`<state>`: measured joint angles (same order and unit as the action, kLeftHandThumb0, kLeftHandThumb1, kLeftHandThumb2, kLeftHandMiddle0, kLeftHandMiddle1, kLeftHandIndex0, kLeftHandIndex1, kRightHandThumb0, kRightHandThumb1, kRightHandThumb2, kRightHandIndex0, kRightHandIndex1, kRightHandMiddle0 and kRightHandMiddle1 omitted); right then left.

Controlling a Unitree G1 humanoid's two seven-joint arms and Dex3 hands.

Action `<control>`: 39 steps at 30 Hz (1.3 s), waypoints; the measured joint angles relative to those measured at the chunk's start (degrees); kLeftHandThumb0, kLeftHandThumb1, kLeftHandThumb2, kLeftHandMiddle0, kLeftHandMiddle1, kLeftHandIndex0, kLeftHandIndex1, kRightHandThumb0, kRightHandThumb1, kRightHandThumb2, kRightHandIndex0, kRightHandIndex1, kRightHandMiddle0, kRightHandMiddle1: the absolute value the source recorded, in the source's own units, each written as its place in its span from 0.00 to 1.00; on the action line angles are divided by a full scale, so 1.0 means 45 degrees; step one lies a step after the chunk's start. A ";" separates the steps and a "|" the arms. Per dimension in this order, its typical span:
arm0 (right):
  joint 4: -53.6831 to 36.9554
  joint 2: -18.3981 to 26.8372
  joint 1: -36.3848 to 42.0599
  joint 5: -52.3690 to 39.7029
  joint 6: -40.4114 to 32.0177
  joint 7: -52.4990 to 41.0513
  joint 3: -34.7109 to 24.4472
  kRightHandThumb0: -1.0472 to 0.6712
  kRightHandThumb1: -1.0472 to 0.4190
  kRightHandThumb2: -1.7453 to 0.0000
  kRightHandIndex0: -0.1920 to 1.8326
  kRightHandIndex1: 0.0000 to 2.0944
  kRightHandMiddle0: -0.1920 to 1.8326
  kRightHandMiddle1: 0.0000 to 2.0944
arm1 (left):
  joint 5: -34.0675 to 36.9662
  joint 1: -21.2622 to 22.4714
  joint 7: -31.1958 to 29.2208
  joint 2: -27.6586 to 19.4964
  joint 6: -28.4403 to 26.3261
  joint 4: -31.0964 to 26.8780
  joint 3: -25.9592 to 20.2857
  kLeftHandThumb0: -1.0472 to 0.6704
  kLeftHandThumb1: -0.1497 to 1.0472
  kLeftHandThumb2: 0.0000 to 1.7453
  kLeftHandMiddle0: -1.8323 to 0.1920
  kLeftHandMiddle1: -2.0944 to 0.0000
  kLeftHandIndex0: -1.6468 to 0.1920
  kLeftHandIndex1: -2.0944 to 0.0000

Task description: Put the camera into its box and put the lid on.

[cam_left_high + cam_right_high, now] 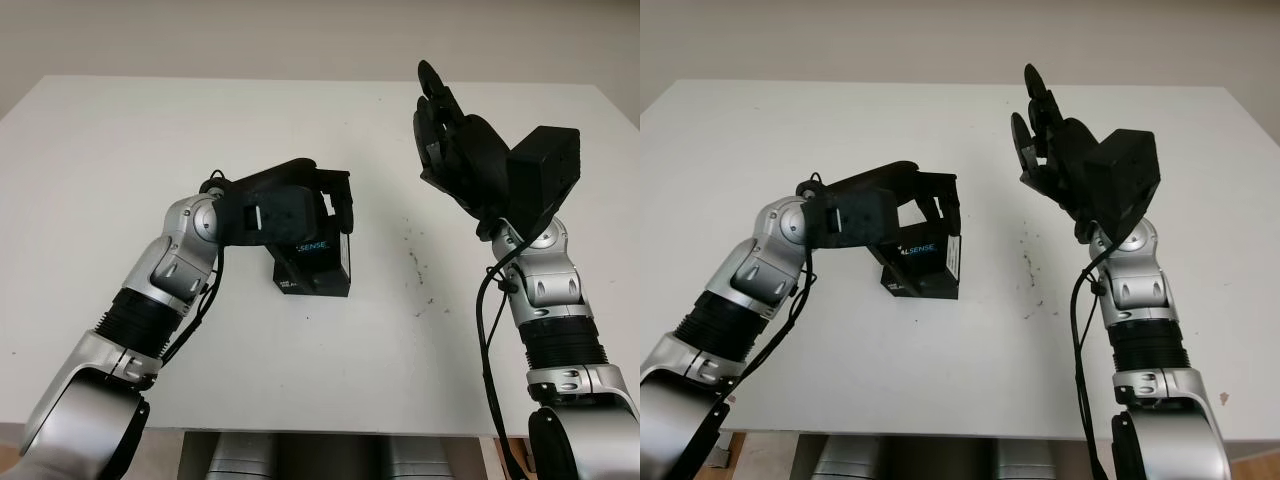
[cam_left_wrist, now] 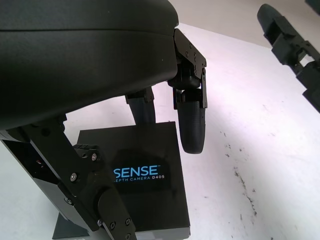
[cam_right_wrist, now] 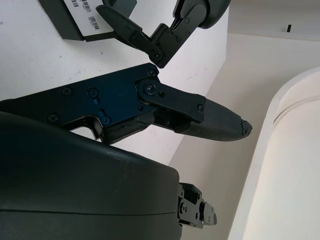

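Observation:
A black box [image 1: 318,266] with "SENSE" printed on its lid lies flat in the middle of the white table [image 1: 110,150], lid on top. My left hand [image 1: 335,205] is closed on the box, holding it. In the left wrist view its fingers [image 2: 192,125] hang over the printed lid [image 2: 145,185], gripping the box. My right hand [image 1: 445,120] is raised high over the table's right side, well away from the box, open and holding nothing. The right wrist view shows the box [image 3: 70,17] and the left hand's fingers [image 3: 150,37] at its top edge.
Small dark specks [image 1: 420,290] mark the table surface to the right of the box. The table's front edge [image 1: 320,432] runs close to my body, and the far edge meets a pale wall.

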<state>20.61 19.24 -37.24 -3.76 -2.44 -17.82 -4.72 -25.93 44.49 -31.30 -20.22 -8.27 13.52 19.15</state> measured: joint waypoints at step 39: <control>-0.0003 -0.0193 0.0004 -0.0144 -0.0065 0.0109 -0.0009 0.20 0.00 0.59 0.00 0.00 0.00 0.01 | -0.0518 0.1176 0.0357 0.0749 -0.0510 0.0424 0.0432 0.53 0.89 0.03 0.76 0.19 0.73 0.21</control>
<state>20.60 18.37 -37.23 -4.41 -2.73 -17.33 -4.76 -28.26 49.78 -29.70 -16.84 -10.57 15.43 21.10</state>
